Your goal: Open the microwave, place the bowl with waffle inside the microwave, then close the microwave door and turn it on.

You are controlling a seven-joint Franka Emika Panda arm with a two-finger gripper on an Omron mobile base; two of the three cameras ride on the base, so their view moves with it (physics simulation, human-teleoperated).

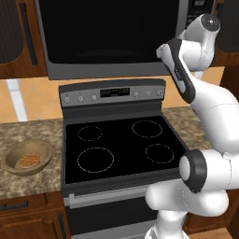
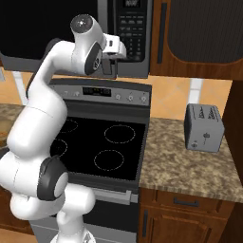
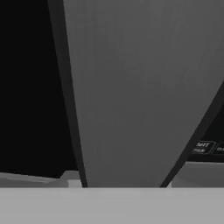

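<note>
The microwave (image 1: 107,32) hangs above the stove with its dark glass microwave door (image 1: 112,56) shut. Its keypad panel (image 2: 132,28) is on the right. My gripper (image 2: 118,56) is raised to the door's right edge, just left of the keypad. In the hand view the vertical grey handle bar (image 3: 140,87) stands very close in front of the hand; my fingertips are hidden, so I cannot tell if they grip it. The tan bowl (image 1: 28,158) sits on the counter left of the stove, with the orange-brown waffle (image 1: 29,161) lying inside it.
A black-topped stove (image 1: 121,144) with a grey control panel stands below the microwave. A small grey toaster (image 2: 204,127) sits on the granite counter (image 2: 190,166) to the right. Dark wooden cabinets (image 2: 199,33) flank the microwave.
</note>
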